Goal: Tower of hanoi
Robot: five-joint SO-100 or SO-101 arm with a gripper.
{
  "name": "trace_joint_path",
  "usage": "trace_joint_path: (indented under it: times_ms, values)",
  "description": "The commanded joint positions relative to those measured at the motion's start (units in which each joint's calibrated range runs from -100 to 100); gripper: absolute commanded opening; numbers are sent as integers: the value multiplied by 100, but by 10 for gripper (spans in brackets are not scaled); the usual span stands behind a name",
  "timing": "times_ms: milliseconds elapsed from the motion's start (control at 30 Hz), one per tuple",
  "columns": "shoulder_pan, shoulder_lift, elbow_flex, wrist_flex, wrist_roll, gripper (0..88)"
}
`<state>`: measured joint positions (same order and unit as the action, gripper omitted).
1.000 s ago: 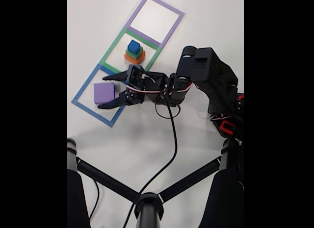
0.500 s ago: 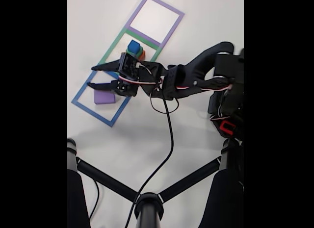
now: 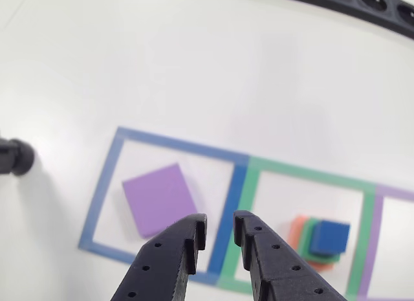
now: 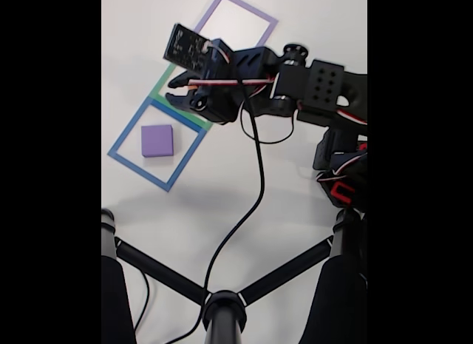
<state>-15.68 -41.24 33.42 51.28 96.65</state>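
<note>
Now the black two-finger gripper hung above the white worktop with its fingers nearly together, a narrow gap between the tips and nothing held. In the other view the tips lay over the border shared by the blue-outlined square and the green-outlined square. The flat purple square block lay alone inside the blue-outlined square, turned slightly against the outline, just left of the fingertips. On the far side of that shared border, inside the green-outlined square, stood a small stack: an orange block at the bottom, a green block on it and a small blue cube on top, widest lowest as the puzzle's rule would demand. A purple-outlined square adjoined the green one beyond the stack.

In the fixed view the gripper was raised over the green-outlined square, hiding the stack there, while the purple block sat apart in its blue frame. Judging by this, the largest piece was set down and the arm was positioned to fetch the blue cube.
</note>
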Motion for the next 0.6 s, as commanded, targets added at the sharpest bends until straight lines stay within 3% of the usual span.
trace_joint_path:
  times_ms: [0,300,433,567]
  values:
    - [184,-291,-2038,2273,-676,1]
    - [756,-275,-3937,3965,-676,1]
    - [1015,-395,-3955,4038,-713,16]
    - [1289,-627,-3447,3949,-455,51]
